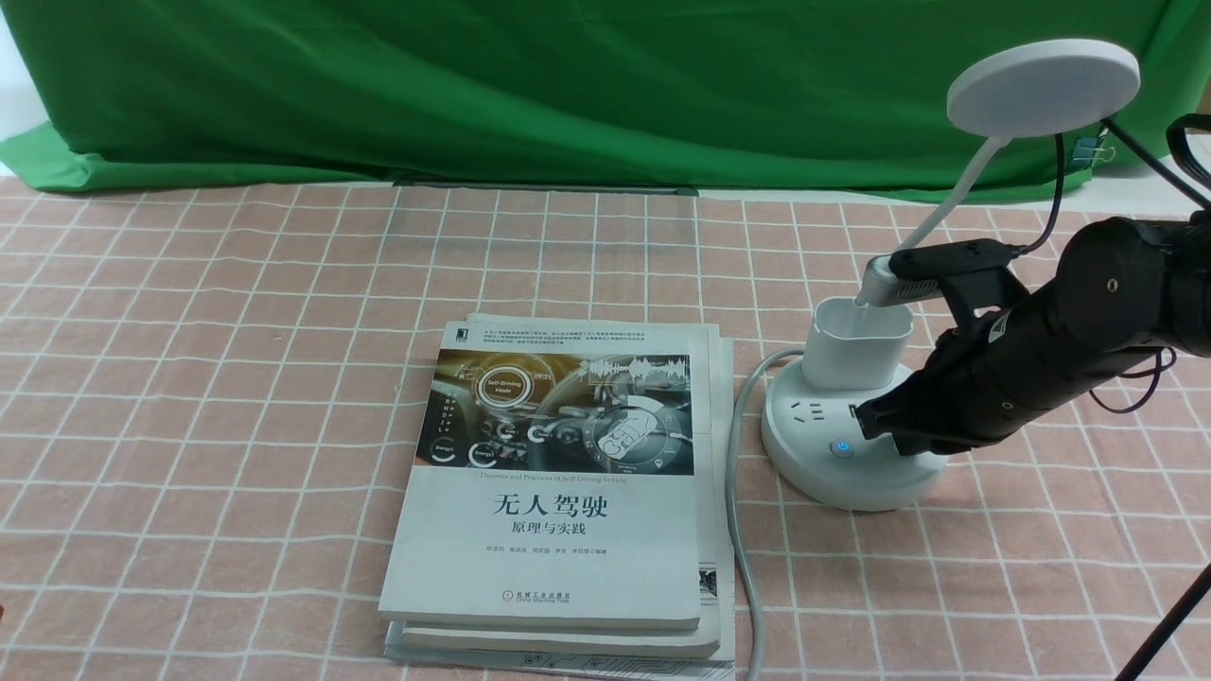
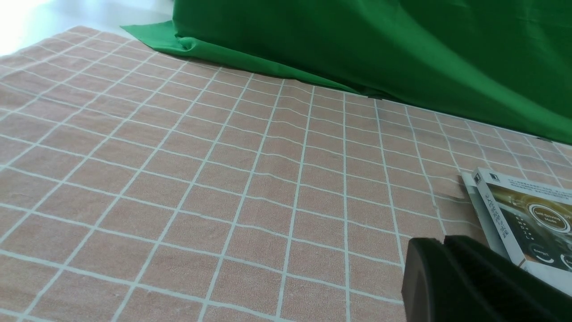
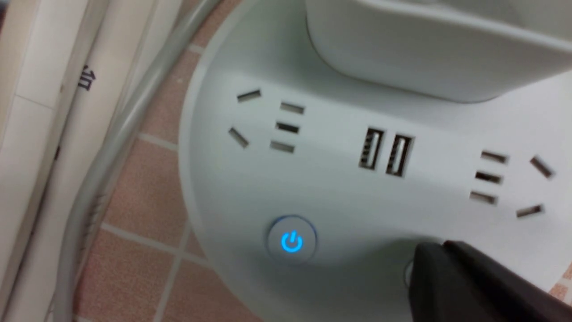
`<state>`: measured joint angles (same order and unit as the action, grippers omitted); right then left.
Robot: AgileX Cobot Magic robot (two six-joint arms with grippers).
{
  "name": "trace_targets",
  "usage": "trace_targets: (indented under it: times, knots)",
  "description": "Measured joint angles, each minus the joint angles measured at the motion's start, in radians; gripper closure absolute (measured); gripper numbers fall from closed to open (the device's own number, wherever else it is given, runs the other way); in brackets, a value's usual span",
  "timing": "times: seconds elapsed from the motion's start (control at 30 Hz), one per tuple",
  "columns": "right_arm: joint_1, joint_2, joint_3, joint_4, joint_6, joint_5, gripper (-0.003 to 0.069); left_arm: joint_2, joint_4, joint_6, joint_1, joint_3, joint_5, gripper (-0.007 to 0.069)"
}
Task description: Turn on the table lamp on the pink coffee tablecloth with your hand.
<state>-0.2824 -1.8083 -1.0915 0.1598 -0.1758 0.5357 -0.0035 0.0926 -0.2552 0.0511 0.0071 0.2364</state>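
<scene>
While front view shows closed right gripper (image 1: 859, 418) at lamp (image 1: 856, 355) base, only wrist view reveals second button (image 3: 407, 273) half-hidden under tips; left gripper (image 2: 442, 243) closed, over tablecloth (image 2: 223, 179).

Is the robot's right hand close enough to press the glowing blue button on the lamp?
Probably yes. The right hand, fingers shut, is at the base of the table lamp, right beside the blue button, with nothing between them.

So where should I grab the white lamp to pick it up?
Probably the lamp's oval cup, from the front: it stands upright and sturdy, while the neck is thin and bendy and the round base looks too wide.
</scene>
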Motion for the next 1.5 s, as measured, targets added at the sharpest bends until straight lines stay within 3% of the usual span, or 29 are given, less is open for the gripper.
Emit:
trace_targets:
  times: [0.6,0.83,1.1,1.27,1.5]
  knots:
    - [-0.001,0.042,-0.005,-0.005,-0.001,0.01,0.0625,0.0,0.0,0.0,0.0,0.0,0.0,0.0606]
    - [-0.001,0.294,0.001,-0.006,0.001,0.08,0.0625,0.0,0.0,0.0,0.0,0.0,0.0,0.0606]
    - [-0.001,0.57,0.159,-0.005,0.017,0.118,0.0625,0.0,0.0,0.0,0.0,0.0,0.0,0.0606]
    - [-0.001,0.725,0.29,-0.057,0.127,0.125,0.0625,0.0,0.0,0.0,0.0,0.0,0.0,0.0606]
    - [-0.001,0.852,0.353,-0.04,0.187,0.155,0.0624,0.0,0.0,0.0,0.0,0.0,0.0,0.0606]
